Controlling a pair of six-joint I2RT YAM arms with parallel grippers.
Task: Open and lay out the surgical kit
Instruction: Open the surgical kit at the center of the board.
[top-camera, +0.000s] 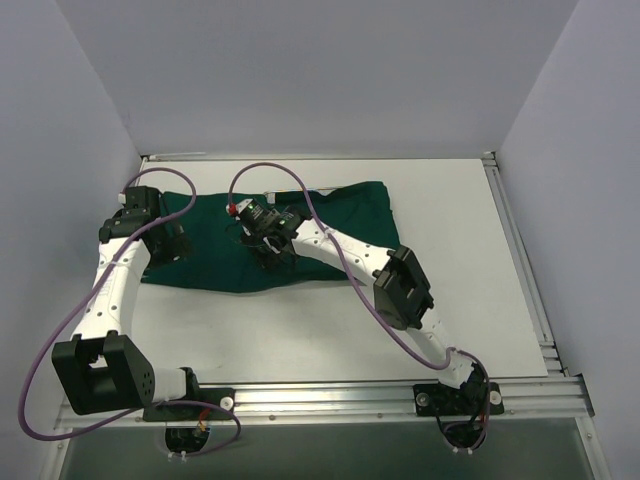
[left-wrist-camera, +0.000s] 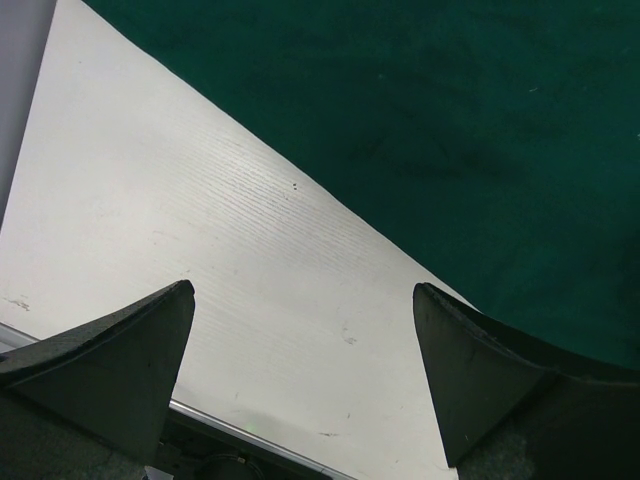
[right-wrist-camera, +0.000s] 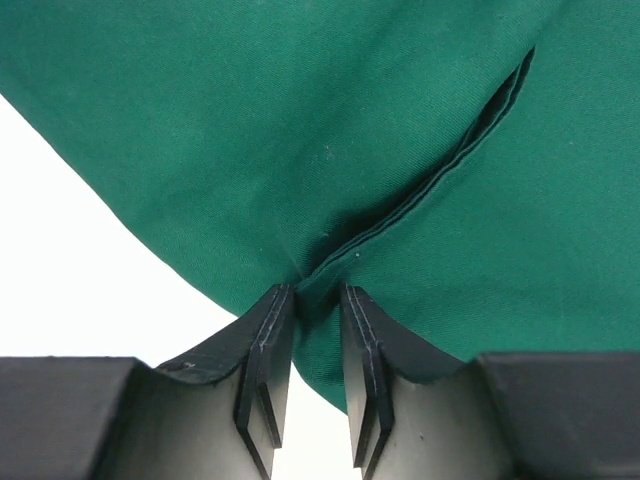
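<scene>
The surgical kit's dark green cloth wrap (top-camera: 340, 225) lies spread across the back-left of the white table (top-camera: 460, 260). The wire-mesh tray and steel instruments are hidden or out of view. My right gripper (top-camera: 268, 250) sits on the middle of the cloth. In the right wrist view it (right-wrist-camera: 316, 290) is shut on a raised fold of the cloth (right-wrist-camera: 300, 120), with a hemmed edge running up to the right. My left gripper (top-camera: 178, 240) is at the cloth's left edge. In the left wrist view it (left-wrist-camera: 302, 290) is wide open and empty over bare table, its right finger (left-wrist-camera: 480, 370) at the cloth's edge (left-wrist-camera: 450, 120).
Grey walls close in the table at left, back and right. A metal rail (top-camera: 400, 395) runs along the near edge by the arm bases. Purple cables (top-camera: 350, 270) loop over both arms. Bare table lies right and in front of the cloth.
</scene>
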